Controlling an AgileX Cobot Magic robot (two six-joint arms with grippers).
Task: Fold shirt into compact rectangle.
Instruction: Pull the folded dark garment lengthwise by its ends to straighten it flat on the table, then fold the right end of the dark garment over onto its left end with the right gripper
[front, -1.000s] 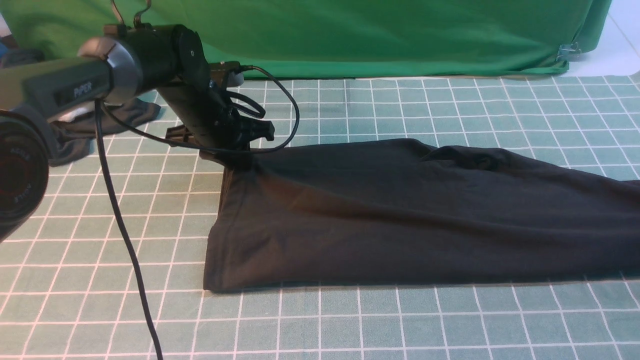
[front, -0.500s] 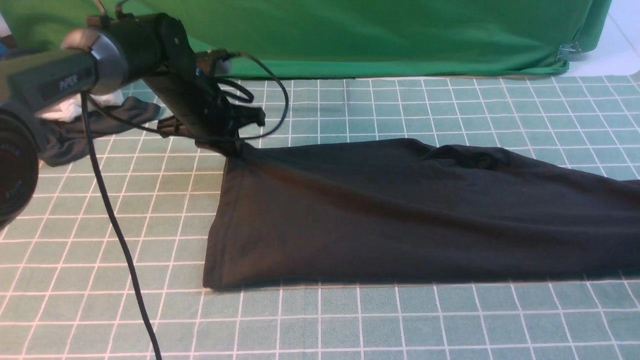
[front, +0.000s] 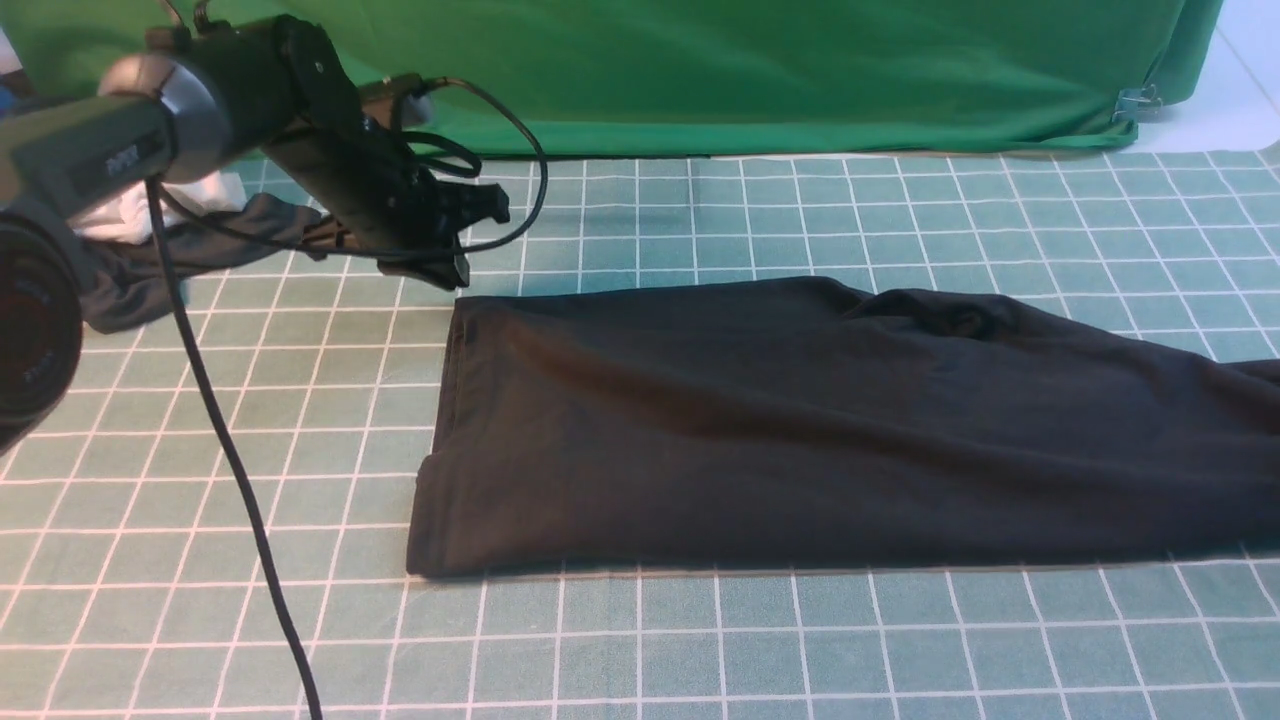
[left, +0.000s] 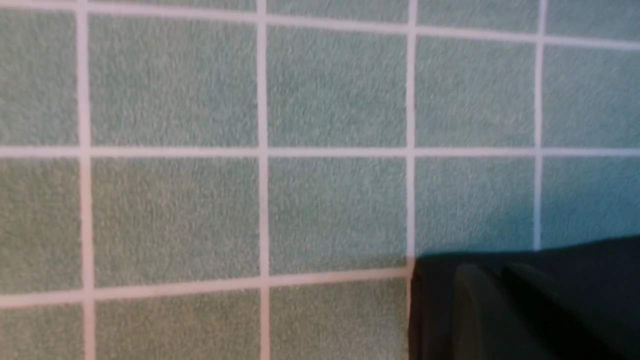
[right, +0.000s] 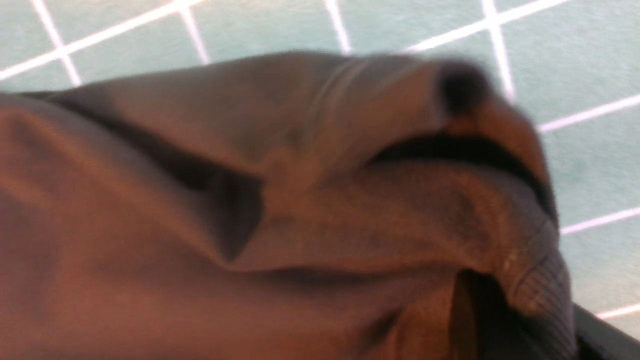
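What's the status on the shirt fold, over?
Left gripper shut, empty, just off the shirt's far left corner. Right gripper out of front view, shut. Shirt flat, a long band on the mat. Nothing in the way.

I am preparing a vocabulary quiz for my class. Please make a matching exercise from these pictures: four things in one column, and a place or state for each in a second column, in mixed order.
Things:
1. shirt
2. left gripper
3. grey cloth
4. green curtain

Places or states:
A. hangs behind the mat
B. shut, empty, just beyond the shirt's far left corner
C. lies flat across the mat, running off to the right
D. bunched with a white cloth at far left

Pairs: 1-C, 2-B, 3-D, 4-A
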